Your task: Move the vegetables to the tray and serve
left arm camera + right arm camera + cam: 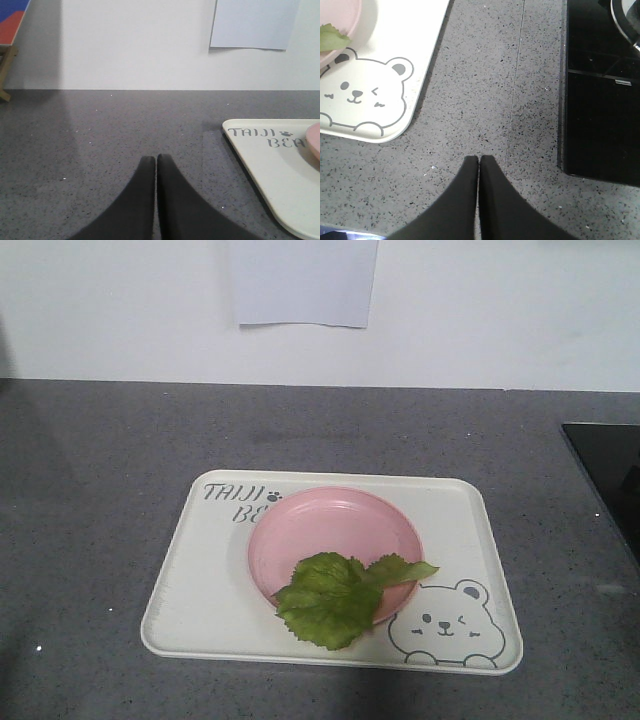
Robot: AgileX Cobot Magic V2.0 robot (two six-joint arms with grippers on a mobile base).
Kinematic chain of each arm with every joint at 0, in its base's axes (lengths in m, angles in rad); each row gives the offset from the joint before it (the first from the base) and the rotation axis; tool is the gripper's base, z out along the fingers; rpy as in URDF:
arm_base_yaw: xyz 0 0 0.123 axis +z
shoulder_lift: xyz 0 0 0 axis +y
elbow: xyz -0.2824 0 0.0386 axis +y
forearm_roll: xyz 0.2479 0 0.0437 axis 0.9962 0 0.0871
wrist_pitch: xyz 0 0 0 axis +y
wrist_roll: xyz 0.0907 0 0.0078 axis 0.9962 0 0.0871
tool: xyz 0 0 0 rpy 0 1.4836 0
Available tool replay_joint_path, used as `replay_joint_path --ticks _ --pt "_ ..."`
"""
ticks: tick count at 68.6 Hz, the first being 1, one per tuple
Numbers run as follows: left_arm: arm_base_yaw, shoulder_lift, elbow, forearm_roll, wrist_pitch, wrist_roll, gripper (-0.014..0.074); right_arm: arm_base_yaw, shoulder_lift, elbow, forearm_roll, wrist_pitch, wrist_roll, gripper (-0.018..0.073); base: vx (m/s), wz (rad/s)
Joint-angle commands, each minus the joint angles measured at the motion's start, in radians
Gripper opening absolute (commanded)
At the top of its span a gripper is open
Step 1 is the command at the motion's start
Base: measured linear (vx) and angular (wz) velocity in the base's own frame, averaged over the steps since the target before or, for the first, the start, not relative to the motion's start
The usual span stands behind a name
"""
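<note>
- Grey speckled counter (100, 490) runs back to a white wall (500, 310), where a pale sheet of paper (303, 280) hangs.
- On the counter lies the cream tray (200, 580), printed with grey lettering at its far left and a winking bear (445, 630) at its near right corner.
- A round pink plate (330, 535) sits on the tray, roughly in the middle.
- The green lettuce leaf (335, 598) lies on the plate's near edge, partly over the rim and hanging toward the tray floor, just beside the bear drawing.
- A black glossy panel (610, 470) is set into the counter to the right, apart from the tray.
- The left gripper (156, 159) is over bare counter to the left of the tray; its two dark fingers (135, 200) are pressed together with nothing between them.
- The right gripper (479, 160) is over bare counter between the tray's bear corner and the black panel; its fingers (497, 200) are likewise closed together and hold nothing.
- In the left wrist view, a red and blue board (12, 17) on a wooden stand shows at the far left.
</note>
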Motion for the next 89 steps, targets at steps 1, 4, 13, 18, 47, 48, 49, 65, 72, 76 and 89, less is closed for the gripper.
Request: replay_joint_path --ticks 1,4,13,18,47,48,49,65,72,76,89 --pt "-0.018 -0.016 0.029 0.001 -0.085 0.001 -0.0006 0.001 0.001 -0.024 -0.001 -0.050 -0.007 -0.0010 0.00 0.00" --pt "-0.020 -0.016 0.029 0.009 -0.086 0.001 -0.0006 0.001 0.001 -0.024 -0.001 -0.050 -0.007 -0.0010 0.00 0.00" --pt "-0.002 -0.016 0.029 0.017 -0.092 0.001 -0.0006 0.001 0.001 -0.024 -0.001 -0.050 -0.007 -0.0010 0.00 0.00" --pt "0.012 -0.016 0.029 0.016 -0.092 -0.001 -0.0006 0.001 0.001 -0.024 -0.001 -0.050 -0.009 -0.0010 0.00 0.00" --pt "0.040 -0.016 0.029 0.012 -0.092 0.000 -0.0006 0.001 0.001 -0.024 -0.001 -0.050 -0.009 -0.0010 0.00 0.00" --pt "0.040 -0.016 0.029 0.012 -0.092 0.000 -0.0006 0.001 0.001 -0.024 -0.001 -0.050 -0.009 -0.0010 0.00 0.00" --pt "0.040 -0.016 0.029 0.012 -0.092 0.000 -0.0006 0.001 0.001 -0.024 -0.001 -0.050 -0.009 -0.0010 0.00 0.00" --pt "0.041 -0.015 0.027 0.016 -0.092 0.000 -0.0006 0.001 0.001 -0.024 -0.001 -0.050 -0.009 -0.0010 0.00 0.00" --pt "0.041 -0.015 0.027 0.016 -0.092 0.000 -0.0006 0.001 0.001 -0.024 -0.001 -0.050 -0.009 -0.0010 0.00 0.00" --pt "0.041 -0.015 0.027 0.016 -0.092 0.000 -0.0006 0.001 0.001 -0.024 -0.001 -0.050 -0.009 -0.0010 0.00 0.00" --pt "0.041 -0.015 0.027 0.016 -0.092 0.000 -0.0006 0.001 0.001 -0.024 -0.001 -0.050 -0.009 -0.0010 0.00 0.00"
